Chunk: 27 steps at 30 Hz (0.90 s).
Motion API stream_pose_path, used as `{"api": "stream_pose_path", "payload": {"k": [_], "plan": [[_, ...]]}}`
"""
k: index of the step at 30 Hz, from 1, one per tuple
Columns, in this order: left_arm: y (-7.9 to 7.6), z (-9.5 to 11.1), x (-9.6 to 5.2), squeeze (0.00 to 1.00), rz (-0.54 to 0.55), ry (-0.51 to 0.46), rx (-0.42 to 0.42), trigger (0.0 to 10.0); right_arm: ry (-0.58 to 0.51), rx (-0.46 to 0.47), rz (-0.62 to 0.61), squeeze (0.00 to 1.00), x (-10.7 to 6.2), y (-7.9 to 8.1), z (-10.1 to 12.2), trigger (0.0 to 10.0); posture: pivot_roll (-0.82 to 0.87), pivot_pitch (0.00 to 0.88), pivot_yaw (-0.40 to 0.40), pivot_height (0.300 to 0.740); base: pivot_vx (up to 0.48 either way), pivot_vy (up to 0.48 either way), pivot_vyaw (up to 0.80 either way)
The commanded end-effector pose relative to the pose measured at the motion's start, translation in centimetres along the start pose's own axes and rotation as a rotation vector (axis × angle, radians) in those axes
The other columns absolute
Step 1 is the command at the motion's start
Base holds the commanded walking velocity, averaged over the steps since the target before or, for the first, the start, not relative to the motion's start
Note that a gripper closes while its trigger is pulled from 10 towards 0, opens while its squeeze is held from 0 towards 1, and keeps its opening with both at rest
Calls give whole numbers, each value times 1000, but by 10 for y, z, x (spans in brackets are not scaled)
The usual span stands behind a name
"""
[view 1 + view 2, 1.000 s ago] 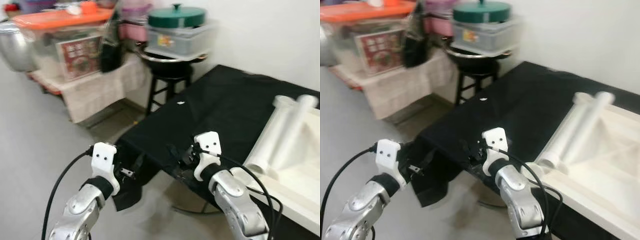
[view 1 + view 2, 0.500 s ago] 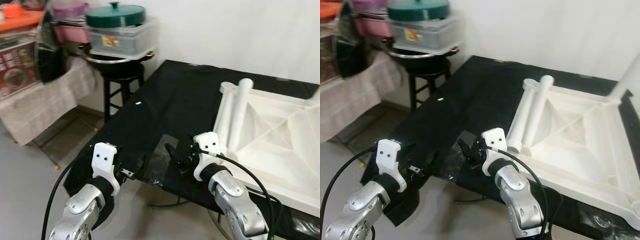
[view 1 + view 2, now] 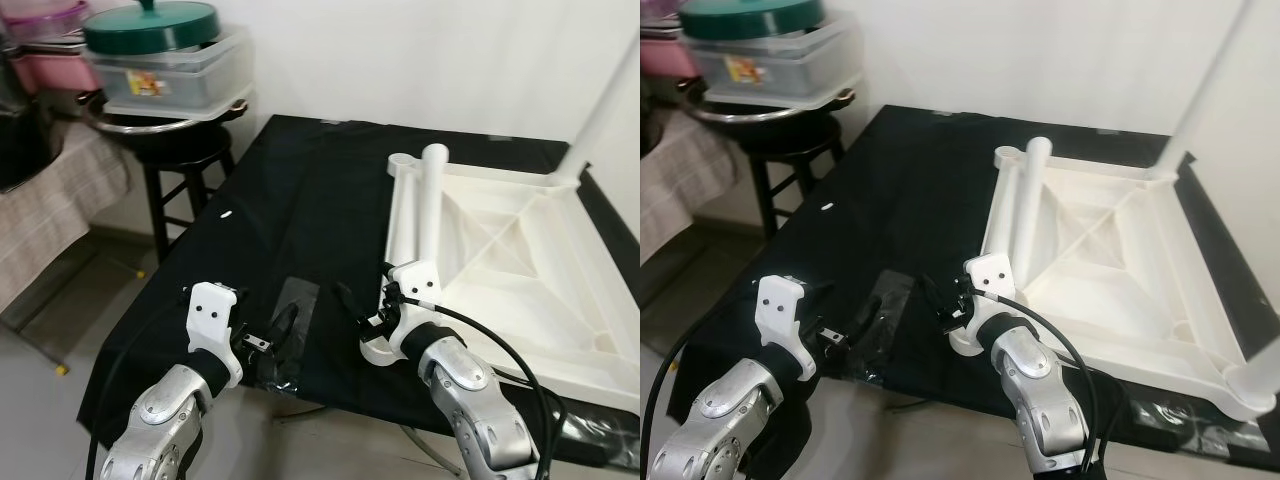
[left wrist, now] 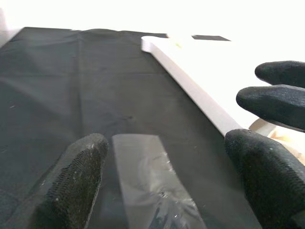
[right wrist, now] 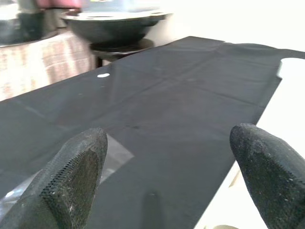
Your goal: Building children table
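Facing black bowl (image 5: 114, 21) beyond cloth (image 5: 190, 95)

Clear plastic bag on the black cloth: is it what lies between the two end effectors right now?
Yes. In the left eye view, the clear plastic bag lies on the black cloth between the left end effector and the right end effector.

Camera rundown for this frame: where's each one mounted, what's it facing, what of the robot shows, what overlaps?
Left eye: on the head, looking down at the upturned white table top on the black cloth; both silver arms show, left tool and right tool.
Right eye: same head mount, same scene, slightly offset.
Left wrist: along its open fingers over a clear plastic sheet, toward the white table edge.
Right wrist: along its open fingers across the cloth toward a dark bowl on a stool.
Shared: all four show the black cloth.
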State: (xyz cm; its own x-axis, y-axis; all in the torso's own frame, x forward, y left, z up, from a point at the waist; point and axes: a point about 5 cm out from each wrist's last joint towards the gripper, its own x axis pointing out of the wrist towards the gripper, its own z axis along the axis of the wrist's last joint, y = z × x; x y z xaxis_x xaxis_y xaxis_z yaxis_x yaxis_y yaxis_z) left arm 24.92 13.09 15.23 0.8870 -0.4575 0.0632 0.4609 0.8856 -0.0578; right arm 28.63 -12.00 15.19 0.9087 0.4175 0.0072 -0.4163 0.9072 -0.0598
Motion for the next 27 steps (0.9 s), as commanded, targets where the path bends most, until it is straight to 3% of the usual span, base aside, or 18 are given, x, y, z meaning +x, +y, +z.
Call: {"api": "stream_pose_path", "payload": {"k": [1,18,21,22,23,25,27], "plan": [[1,-4,-1,0,-3,28,10,10000,-8,-11,16,0,1,2,0,10000,-7,33,-17,740,0,0,-800],[1,-4,-1,0,-5,25,18,10000,-37,-12,33,0,1,4,3,10000,-6,35,-18,740,0,0,-800],[1,-3,-1,0,0,22,23,10000,-34,-69,47,0,2,2,5,10000,-4,35,-16,740,0,0,0],[3,-2,0,0,19,16,40,10000,43,-279,92,0,7,-4,3,10000,-4,35,-12,740,0,0,0],[5,-1,0,0,31,14,46,10000,78,-379,112,0,10,-9,3,10000,-4,35,-12,740,0,0,0],[5,-1,0,0,31,14,46,10000,78,-379,112,0,10,-9,3,10000,-4,35,-12,740,0,0,0],[11,0,0,0,87,13,66,10000,99,-599,166,0,18,-19,12,10000,-8,40,-10,740,0,0,0]]}}
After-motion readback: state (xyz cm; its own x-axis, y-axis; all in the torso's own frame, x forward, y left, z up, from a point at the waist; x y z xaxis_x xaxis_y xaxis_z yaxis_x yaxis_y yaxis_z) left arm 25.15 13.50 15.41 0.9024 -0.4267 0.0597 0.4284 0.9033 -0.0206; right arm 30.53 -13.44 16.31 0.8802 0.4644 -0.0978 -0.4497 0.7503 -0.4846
